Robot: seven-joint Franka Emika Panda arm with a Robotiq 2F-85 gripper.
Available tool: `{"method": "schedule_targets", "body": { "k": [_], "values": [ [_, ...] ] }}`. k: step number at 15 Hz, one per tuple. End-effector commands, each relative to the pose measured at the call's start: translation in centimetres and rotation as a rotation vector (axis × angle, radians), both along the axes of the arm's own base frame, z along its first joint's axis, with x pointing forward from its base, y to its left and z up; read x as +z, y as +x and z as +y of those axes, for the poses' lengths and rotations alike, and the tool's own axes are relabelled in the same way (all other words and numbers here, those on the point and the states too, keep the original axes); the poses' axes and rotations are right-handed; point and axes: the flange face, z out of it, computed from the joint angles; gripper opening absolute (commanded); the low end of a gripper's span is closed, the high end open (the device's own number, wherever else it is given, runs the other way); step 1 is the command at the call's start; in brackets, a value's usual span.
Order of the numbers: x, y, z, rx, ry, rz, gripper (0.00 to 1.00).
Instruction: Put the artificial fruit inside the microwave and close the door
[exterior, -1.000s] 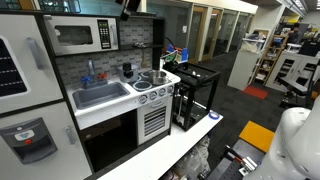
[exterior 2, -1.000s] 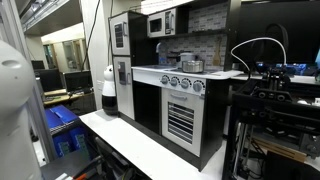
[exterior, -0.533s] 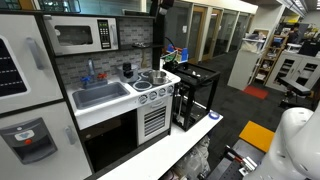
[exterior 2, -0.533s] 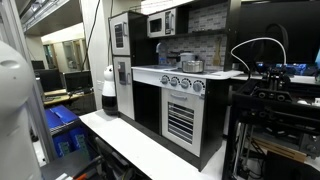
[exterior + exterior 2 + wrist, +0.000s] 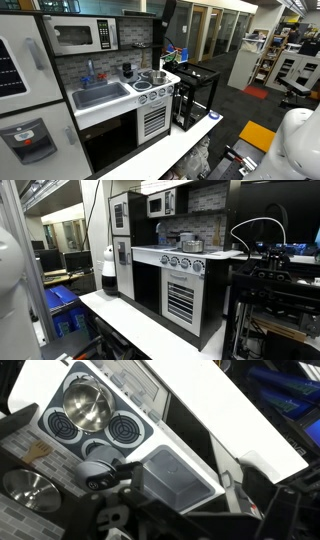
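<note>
Artificial fruit not found in any view. Microwave [image 5: 82, 36], door [image 5: 70, 37] shut, is seen picture-left of gripper [image 5: 164, 14], slightly lower. Jaws are fully open.

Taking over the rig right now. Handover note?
Gripper: high above the stove. The jaws are fully open, and nothing can be seen held.
Artificial fruit: not visible in any view.
Microwave: up on the shelf over the counter. Its door looks shut.
Done: nothing that shows.
Left: find the fruit, open the door, put the fruit inside, close the door.
</note>
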Motion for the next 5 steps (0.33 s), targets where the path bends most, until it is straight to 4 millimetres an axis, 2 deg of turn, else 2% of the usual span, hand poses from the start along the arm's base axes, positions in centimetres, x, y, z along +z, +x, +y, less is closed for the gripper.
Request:
{"method": "schedule_targets", "body": {
  "k": [1,2,3,5],
  "values": [
    [-4.4,1.1,-1.8,-0.135,0.046,0.027,1.0],
    [-5.6,1.4,-1.8,-0.178,0.055,0.041,1.0],
    [-3.6,1.7,-1.3,-0.116,0.023,0.035,1.0],
    [-5.3,2.1,-1.4,-0.157,0.028,0.052,1.0]
  ]
}}
